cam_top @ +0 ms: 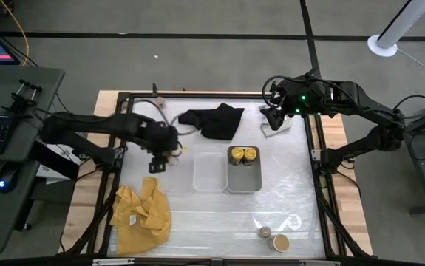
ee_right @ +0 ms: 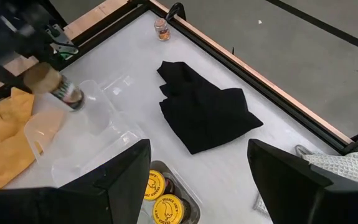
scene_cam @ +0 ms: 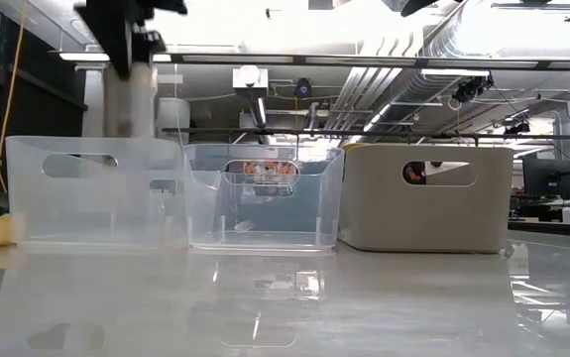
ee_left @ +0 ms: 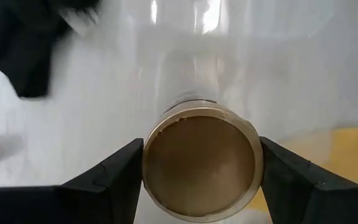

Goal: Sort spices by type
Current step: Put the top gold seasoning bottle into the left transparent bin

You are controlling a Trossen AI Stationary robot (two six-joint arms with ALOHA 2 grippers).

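Note:
My left gripper [cam_top: 160, 154] is shut on a tan-topped spice jar [ee_left: 200, 165] in the air over the leftmost clear tray [scene_cam: 91, 193]; the right wrist view shows the jar [ee_right: 57, 87] tilted. Two yellow-topped jars [cam_top: 243, 154] stand in the grey tray [cam_top: 244, 181]. A tan-topped jar [cam_top: 279, 242] and a tiny brownish jar [cam_top: 264, 232] stand on the table near the front edge. Another tiny jar [ee_right: 161, 29] stands by the far edge. My right gripper [ee_right: 198, 149] is open and empty above the table's far right. My left gripper pinches the jar between its two fingers [ee_left: 113, 174], on opposite sides of the jar just below the tan lid's rim [ee_left: 152, 152]. The lid faces back toward the wrist and the body points away along the fingers. The jar is lifted clear, tilted.
A second clear tray [cam_top: 210, 171] stands between the left clear tray and the grey one. A black cloth [cam_top: 212, 120] lies at the far middle, a yellow cloth [cam_top: 142, 214] at the near left, a grey cloth [ee_right: 347, 165] at the far right. A black frame rims the table.

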